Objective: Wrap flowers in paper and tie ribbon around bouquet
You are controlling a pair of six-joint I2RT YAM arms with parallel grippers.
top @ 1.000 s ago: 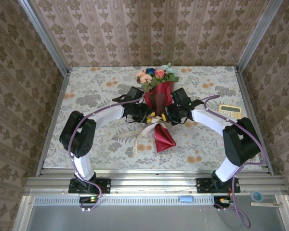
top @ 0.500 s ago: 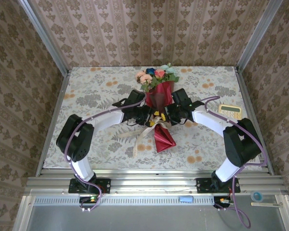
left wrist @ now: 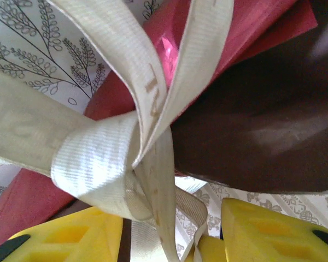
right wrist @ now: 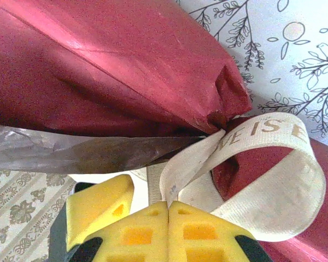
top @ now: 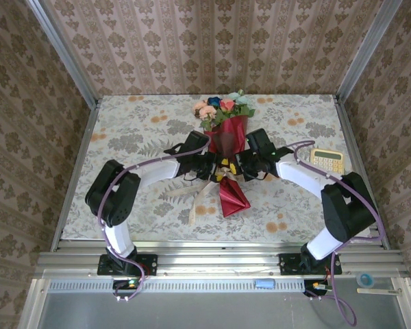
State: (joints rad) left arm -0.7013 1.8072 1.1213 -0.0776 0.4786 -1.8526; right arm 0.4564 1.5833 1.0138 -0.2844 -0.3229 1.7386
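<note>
Brown damask wallpaper (top: 219, 41) closes the booth in at nine, twelve and three o'clock, with bare metal posts (top: 63, 51) running up the far corners. The table wears a pale floral tablecloth (top: 123, 130). Aluminium rails (top: 212, 260) edge it at six o'clock, with a grey shelf (top: 192, 308) below. The light is soft and even.

Bouquet (top: 226, 140) hemmed in at the waist: your left gripper (top: 218, 171) and right gripper (top: 233, 166) crowd it from either side, fingertips almost meeting just near of it, with knotted ribbon (top: 197, 199) strung between them. Near of the bouquet, ribbon tails and the paper (top: 231, 197) point lie across the tablecloth (top: 130, 127). Right of the bouquet, well apart, a calculator (top: 327, 160) sits by the table edge. Left of the bouquet, you have open cloth; its blooms reach the table's far edge.
</note>
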